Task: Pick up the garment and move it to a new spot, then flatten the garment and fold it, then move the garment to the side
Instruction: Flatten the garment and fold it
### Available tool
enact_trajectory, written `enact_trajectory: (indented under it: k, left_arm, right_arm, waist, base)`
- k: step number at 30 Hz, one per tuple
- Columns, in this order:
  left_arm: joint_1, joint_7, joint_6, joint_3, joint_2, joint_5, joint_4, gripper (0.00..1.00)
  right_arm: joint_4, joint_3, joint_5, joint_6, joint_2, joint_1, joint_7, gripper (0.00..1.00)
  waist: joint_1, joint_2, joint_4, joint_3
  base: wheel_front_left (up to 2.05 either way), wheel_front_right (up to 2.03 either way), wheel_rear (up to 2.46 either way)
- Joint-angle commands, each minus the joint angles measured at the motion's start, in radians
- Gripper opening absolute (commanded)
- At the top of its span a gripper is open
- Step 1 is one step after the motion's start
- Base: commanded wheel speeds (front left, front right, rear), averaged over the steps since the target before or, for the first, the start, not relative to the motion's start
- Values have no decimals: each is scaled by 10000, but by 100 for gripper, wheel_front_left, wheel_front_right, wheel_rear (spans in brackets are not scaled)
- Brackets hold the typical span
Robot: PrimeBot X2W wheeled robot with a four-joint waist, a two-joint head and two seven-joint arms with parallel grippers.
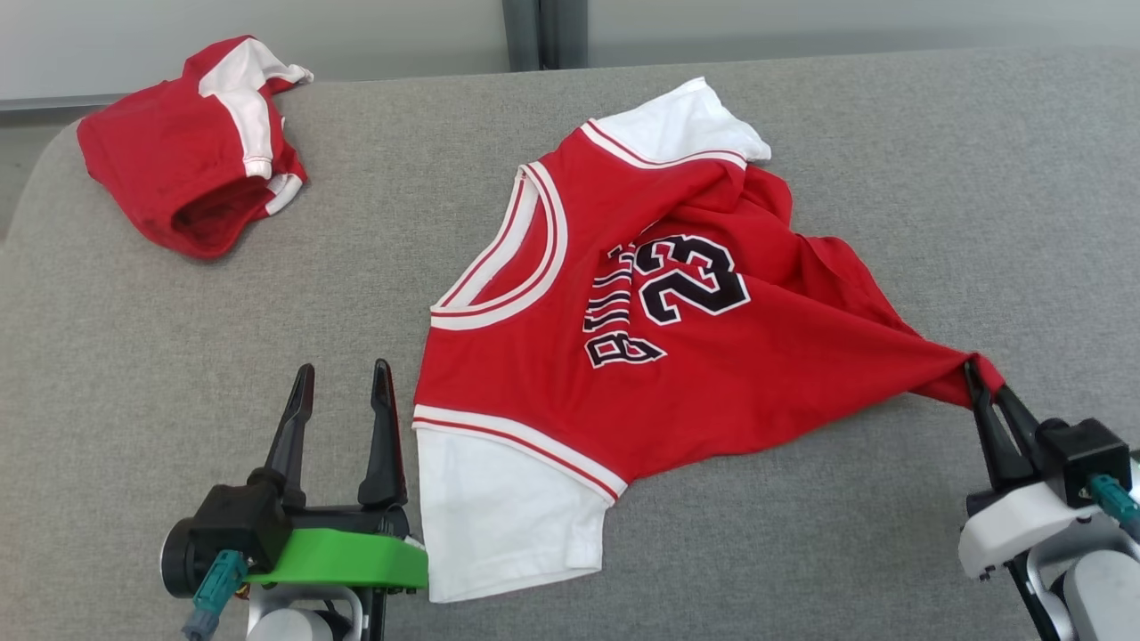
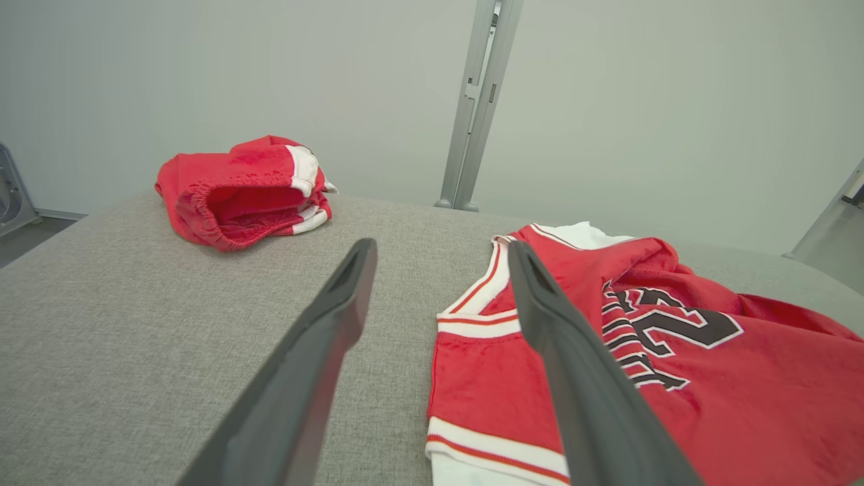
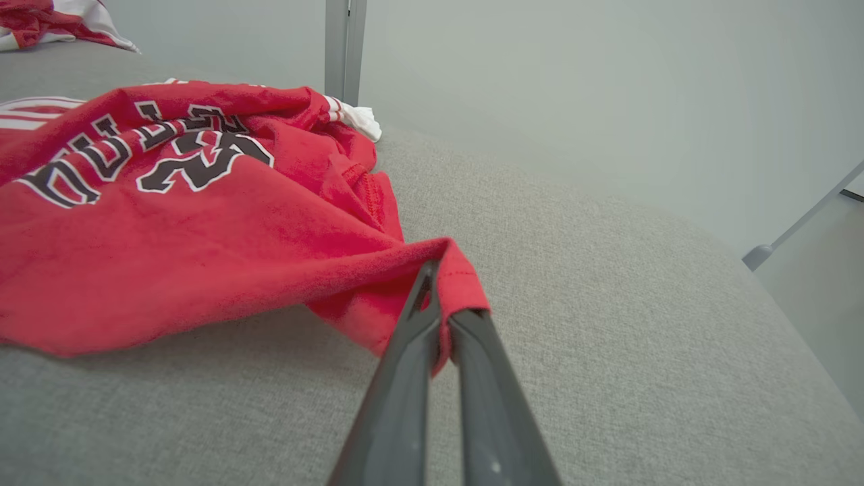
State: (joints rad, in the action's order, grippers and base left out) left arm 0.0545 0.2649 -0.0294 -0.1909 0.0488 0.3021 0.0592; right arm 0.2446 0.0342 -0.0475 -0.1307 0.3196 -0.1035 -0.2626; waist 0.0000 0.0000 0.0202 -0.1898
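A red basketball jersey (image 1: 623,356) with a black "23" lies face up in the middle of the grey fabric-covered worktop (image 1: 134,401). Its white-trimmed neckline faces the robot's left. One white sleeve (image 1: 499,507) lies flat at the near edge, and the other (image 1: 686,120) is at the far side. The cloth is rumpled around the number and narrows to a stretched point at the robot's right.

That point is a corner of the red hem, and the right pincer (image 1: 984,378) is clamped on it. The two dark fingers are pressed together with the fabric pinched between them and folded over their tips. The corner sits slightly above the worktop, with the rest of the jersey resting on it.

The left pincer (image 1: 343,383) stands with its jaws spread wide and nothing between them. It is just beside the near white sleeve, but its fingers do not touch the sleeve.

A crumpled pair of red shorts (image 1: 178,169) with white side stripes lies at the far left corner, well apart from the jersey. Behind the worktop a grey metal post (image 1: 534,36) stands against a pale wall.
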Motion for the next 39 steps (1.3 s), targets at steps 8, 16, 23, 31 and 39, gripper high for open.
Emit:
enact_trajectory:
  k: [8, 16, 23, 31, 39]
  left_arm:
    - [-19, -11, 48, 187, 30, -171, -50, 100]
    - [-103, -11, 97, 174, 30, -207, -18, 100]
    - [-191, -11, 81, 84, 30, -182, 14, 100]
    - [-109, -11, 96, -206, 30, -34, 145, 100]
    - [126, -11, 19, -274, 30, 41, 92, 100]
  right_arm:
    - [-81, -70, 261, 1, -390, 1194, -32, 26]
    - [408, 212, 2, 1, -267, 1881, -32, 100]
    - [134, -724, -1074, 1, -45, 2071, -32, 100]
    - [91, -65, -1875, 1, 450, 706, 507, 100]
    - [2017, 1825, -3297, -1, 1177, -1720, 1896, 100]
  waist:
    - [0, 0, -358, -38]
    - [0, 0, -740, 43]
    - [0, 0, -798, 182]
    - [0, 0, -354, 285]
    - [0, 0, 489, -55]
  base:
    - [0, 0, 0]
    - [0, 0, 0]
    - [0, 0, 0]
    - [0, 0, 0]
    - [0, 0, 0]
